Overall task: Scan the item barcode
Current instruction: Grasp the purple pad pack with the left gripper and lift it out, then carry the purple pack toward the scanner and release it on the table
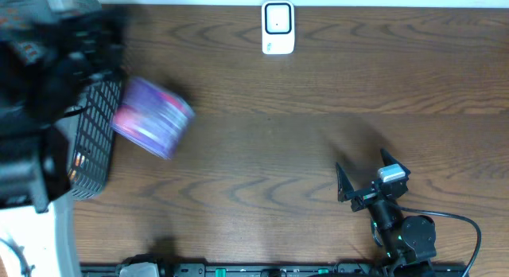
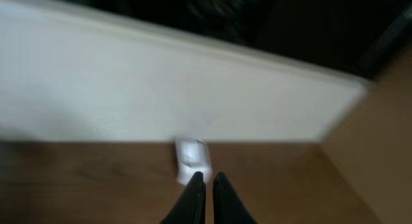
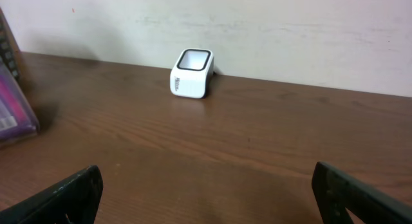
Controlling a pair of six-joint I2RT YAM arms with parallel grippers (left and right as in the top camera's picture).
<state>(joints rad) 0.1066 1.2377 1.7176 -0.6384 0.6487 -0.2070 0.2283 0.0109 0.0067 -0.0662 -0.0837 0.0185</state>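
Observation:
The item (image 1: 153, 116) is a purple and pink pack, blurred in the overhead view, next to a black mesh basket at the table's left. Its edge also shows in the right wrist view as the item (image 3: 13, 114), at the far left. The white barcode scanner (image 1: 277, 27) stands at the table's back edge; the scanner (image 3: 191, 73) faces up by the wall. My left gripper (image 2: 206, 179) is shut with nothing between its fingers and points toward the scanner (image 2: 192, 161). My right gripper (image 1: 367, 175) stands wide open and empty at the front right, far from the item.
A black mesh basket (image 1: 95, 138) lies at the left edge beside the item. My left arm (image 1: 48, 46) is a dark blur over the back left corner. A white wall (image 3: 257, 31) runs behind the scanner. A black cable (image 1: 461, 221) trails from the right arm.

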